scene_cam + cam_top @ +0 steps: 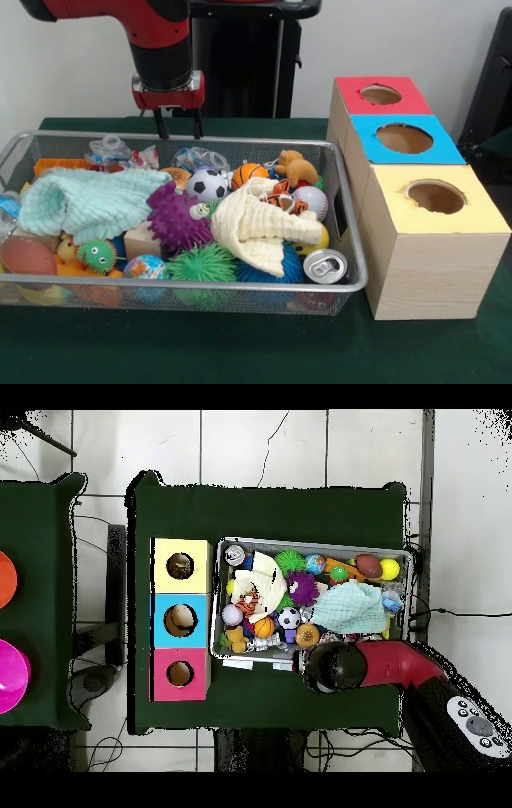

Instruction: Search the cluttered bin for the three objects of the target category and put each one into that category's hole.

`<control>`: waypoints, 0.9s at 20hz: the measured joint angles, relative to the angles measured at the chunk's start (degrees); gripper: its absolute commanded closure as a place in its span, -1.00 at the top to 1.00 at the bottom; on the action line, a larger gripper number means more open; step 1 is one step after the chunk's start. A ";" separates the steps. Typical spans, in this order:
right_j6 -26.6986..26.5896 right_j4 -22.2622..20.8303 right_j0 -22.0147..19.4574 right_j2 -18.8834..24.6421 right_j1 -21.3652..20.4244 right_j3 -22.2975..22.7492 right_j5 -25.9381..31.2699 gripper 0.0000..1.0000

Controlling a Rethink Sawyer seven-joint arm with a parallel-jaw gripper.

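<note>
While the gripper (178, 124) hangs just behind the wire bin's (352, 240) back rim in the front view, its fingers are parted and hold nothing. Soccer ball (208, 184) and basketball (249, 174) sit towards the back, baseball (310, 202) by the bin's right end. Wooden box (436, 264) with three holes stands beside the bin.

Overhead: arm (375, 665) covers the bin's (312, 545) robot-side edge; gripper hidden.

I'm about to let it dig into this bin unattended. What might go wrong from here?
The balls are crowded: the soccer ball and basketball sit wedged among toys, so the tool may grab or nudge a neighbour. The cream cloth and mint cloth cover items and could snag. The wire bin rim could catch the descending tool.
</note>
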 measured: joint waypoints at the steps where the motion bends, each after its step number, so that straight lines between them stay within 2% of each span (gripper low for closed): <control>1: 0.00 0.03 -0.17 0.02 0.02 0.00 -0.01 1.00; 18: 0.01 0.14 -2.72 1.01 0.32 -0.02 0.00 1.00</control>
